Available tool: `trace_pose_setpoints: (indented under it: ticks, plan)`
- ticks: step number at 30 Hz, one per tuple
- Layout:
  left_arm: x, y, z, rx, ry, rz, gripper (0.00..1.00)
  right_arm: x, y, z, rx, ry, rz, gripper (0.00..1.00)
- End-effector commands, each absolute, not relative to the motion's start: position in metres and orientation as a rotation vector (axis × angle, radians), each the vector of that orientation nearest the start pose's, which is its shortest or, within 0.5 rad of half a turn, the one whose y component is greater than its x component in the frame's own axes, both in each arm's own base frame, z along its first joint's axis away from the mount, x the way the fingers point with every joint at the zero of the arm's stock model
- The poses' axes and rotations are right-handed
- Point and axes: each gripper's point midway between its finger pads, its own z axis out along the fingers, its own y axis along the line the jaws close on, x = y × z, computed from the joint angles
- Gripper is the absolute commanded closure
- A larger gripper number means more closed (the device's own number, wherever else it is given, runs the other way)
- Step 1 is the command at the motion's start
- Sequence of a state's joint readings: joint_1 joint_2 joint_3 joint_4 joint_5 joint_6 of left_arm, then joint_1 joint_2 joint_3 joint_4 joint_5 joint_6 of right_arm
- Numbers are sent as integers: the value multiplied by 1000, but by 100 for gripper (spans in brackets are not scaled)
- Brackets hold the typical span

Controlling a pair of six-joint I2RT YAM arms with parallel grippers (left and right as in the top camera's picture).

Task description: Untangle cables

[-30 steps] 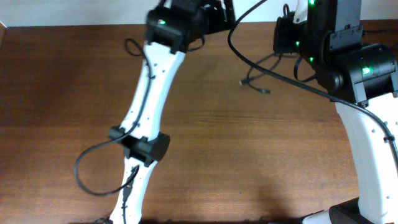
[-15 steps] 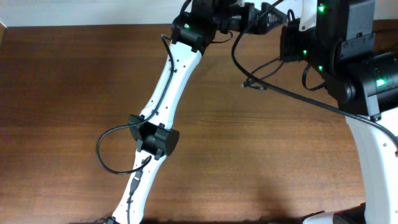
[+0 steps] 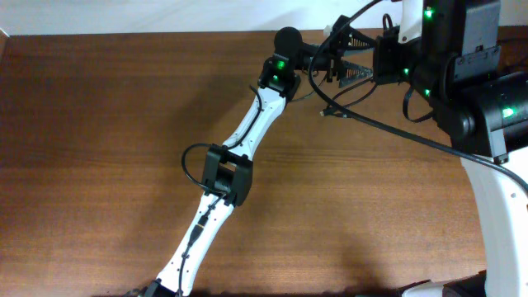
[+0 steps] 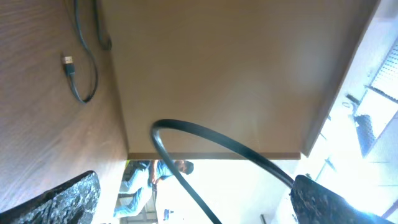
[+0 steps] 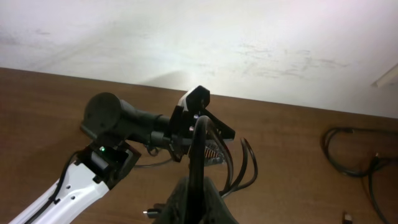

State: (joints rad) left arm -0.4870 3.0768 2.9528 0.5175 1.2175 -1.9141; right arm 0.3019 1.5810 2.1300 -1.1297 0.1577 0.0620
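Note:
My right gripper (image 5: 198,190) is shut on a black cable (image 5: 199,146) and holds it above the table's far right part. The cable (image 3: 375,124) hangs down to the left in the overhead view. Its loops (image 5: 244,163) hang below, and small plugs (image 3: 328,111) lie on the wood. My left gripper (image 3: 350,56) is open beside the right wrist (image 3: 394,58). In the left wrist view a strand of the cable (image 4: 205,140) runs between its wide-open fingers (image 4: 193,202). A second thin cord with a USB plug (image 4: 69,63) lies on the table.
The left arm (image 3: 247,140) stretches diagonally from the front edge to the back. The right arm's base (image 3: 495,206) stands at the right. More black wires (image 5: 348,149) lie at the far right near the wall (image 5: 217,37). The table's back edge is close behind both grippers.
The left arm has swung right and stretched out, bringing its open gripper up to the cable held by the right gripper. The right arm has barely moved.

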Motion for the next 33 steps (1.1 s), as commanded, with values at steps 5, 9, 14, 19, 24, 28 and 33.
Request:
trace_pose_setpoints:
  ticks: [5,9,14,19,24,28,33]
  plan:
    - [483,-462,251,339,1909,-2480,1,387,90,438,-179,2092,23,96]
    - [474,-478,249,313,1937,-2501,1,386,90,438,-180,2096,22,96]
    - [467,-485,249,327,1940,-2511,1,386,89,437,-181,2099,20,96]
    - [467,-485,249,327,1941,-2511,100,385,89,436,-181,2103,20,96]
    - [490,-457,246,308,1949,-2472,100,385,89,435,-186,2106,15,96]
    - [546,-374,240,213,1954,-2372,100,388,70,439,-109,2089,-98,96]
    - [597,-256,230,111,1972,-2236,100,380,7,484,143,1928,-199,96]
